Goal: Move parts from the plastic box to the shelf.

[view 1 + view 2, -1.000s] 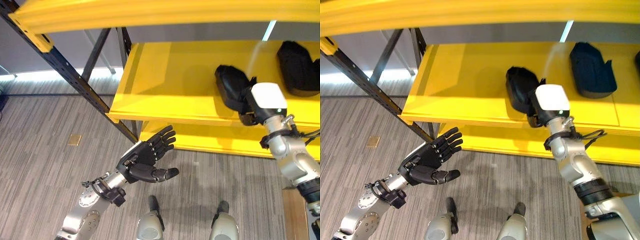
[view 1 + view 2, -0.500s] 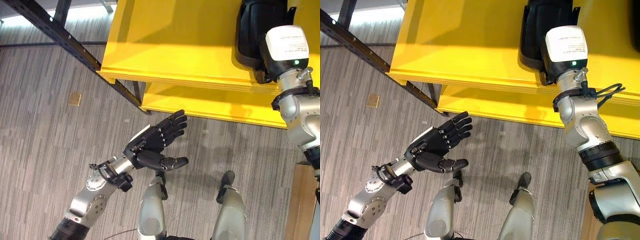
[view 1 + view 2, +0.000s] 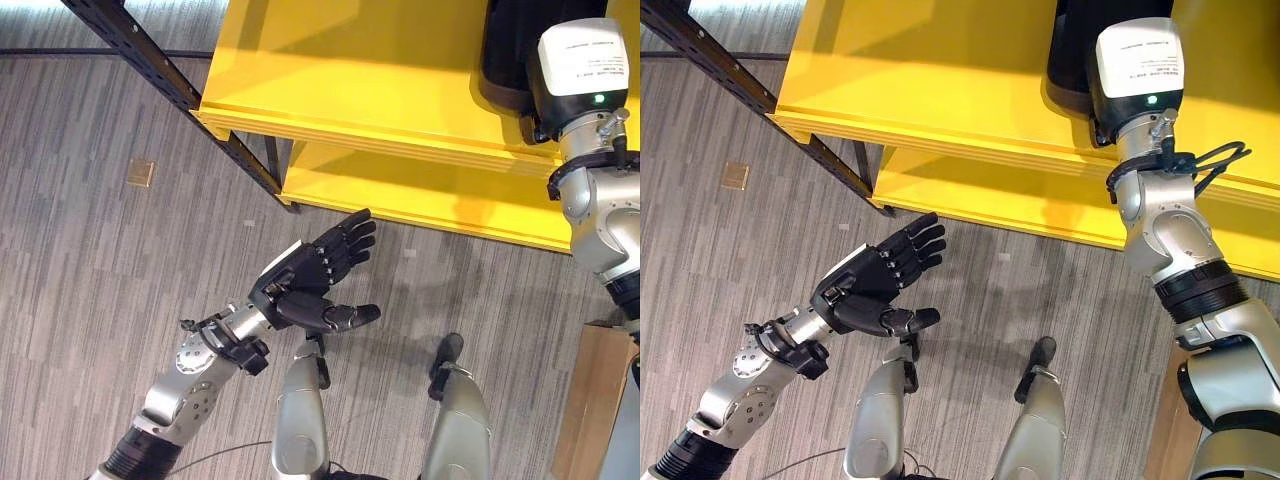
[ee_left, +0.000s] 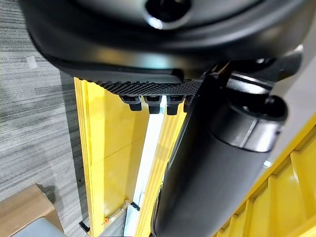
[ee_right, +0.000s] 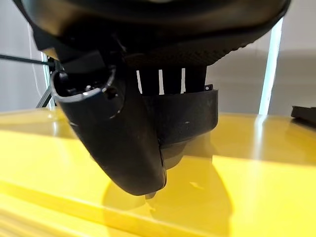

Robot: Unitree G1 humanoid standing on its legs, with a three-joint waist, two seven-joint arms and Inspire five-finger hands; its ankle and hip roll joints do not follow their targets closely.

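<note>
Left hand [image 3: 305, 285] barely shifted (fingers spread, empty), right hand [image 5: 148, 118] still grips black part [image 3: 1080, 50] on yellow shelf [image 3: 400, 80]

My left hand [image 3: 300, 285] hangs low, palm inward, fingers [image 3: 350, 235] straight and spread. My right arm reaches up, right hand [image 5: 148, 123] fingers curled round something dark.

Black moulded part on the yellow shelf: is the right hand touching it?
Touching: in the right wrist view the right hand has fingers and thumb round the black part.
</note>
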